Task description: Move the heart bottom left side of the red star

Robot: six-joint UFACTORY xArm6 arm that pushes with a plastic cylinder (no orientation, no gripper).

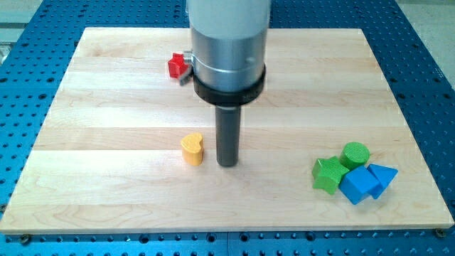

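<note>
tip (227, 163) just right of yellow heart (192, 149), apart | no pincer on this rod (nothing grasped) | red star (176, 65) well above heart, half-hidden by arm | risk: push from the right sends heart leftward, missing star's lower-left

The arm comes straight down from twelve o'clock as a wide silver cylinder with a black collar. Below it the dark rod stands upright, my tip (227, 164) just below centre.
</note>
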